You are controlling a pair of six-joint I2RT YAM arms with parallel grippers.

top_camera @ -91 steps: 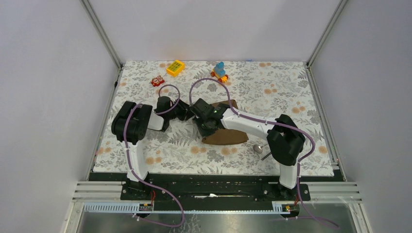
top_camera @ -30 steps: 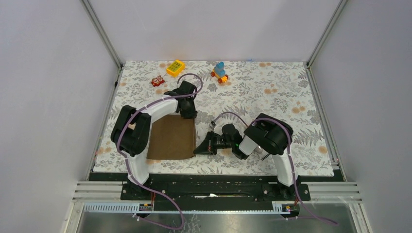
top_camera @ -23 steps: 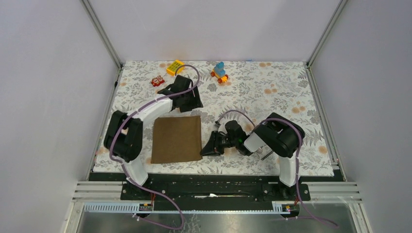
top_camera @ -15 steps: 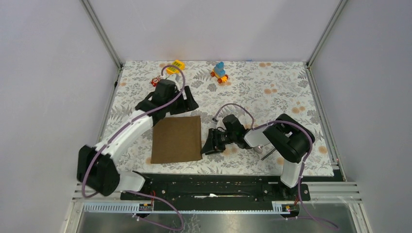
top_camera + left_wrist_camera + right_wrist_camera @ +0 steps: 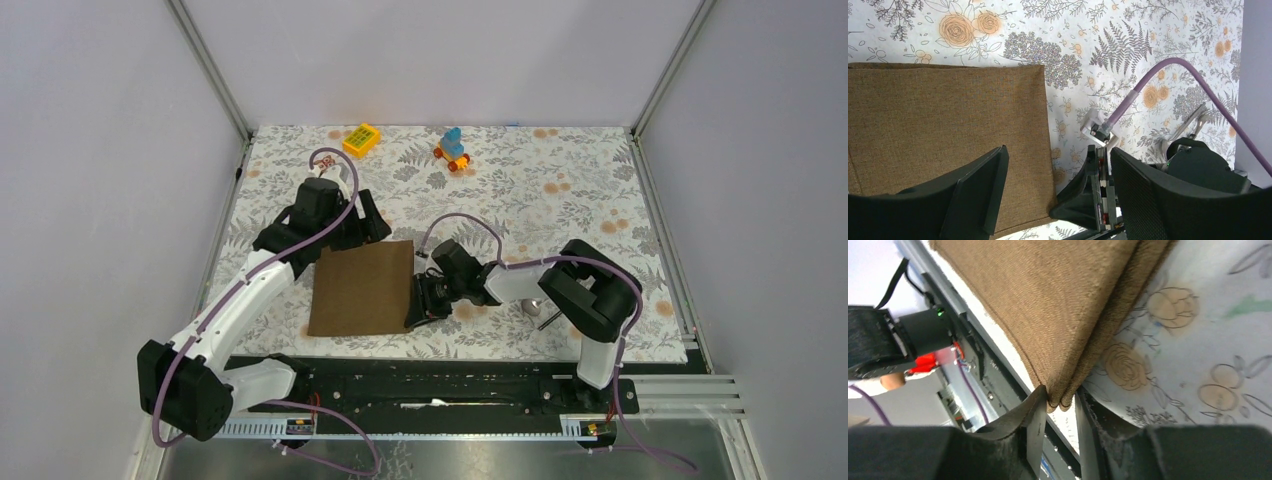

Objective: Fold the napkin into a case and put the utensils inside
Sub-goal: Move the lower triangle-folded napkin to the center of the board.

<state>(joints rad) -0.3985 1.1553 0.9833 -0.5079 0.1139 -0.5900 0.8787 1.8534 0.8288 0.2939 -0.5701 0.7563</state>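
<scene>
Top external, napkin flat, near-square, slightly skewed

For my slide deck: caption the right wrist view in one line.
Right gripper pinches one corner of the two-layered napkin above the floral tablecloth.

No text, label, brand or number could be read in any view. The yellow toy block at the far edge of the table carried a grid of small dark marks, too small to make out.
</scene>
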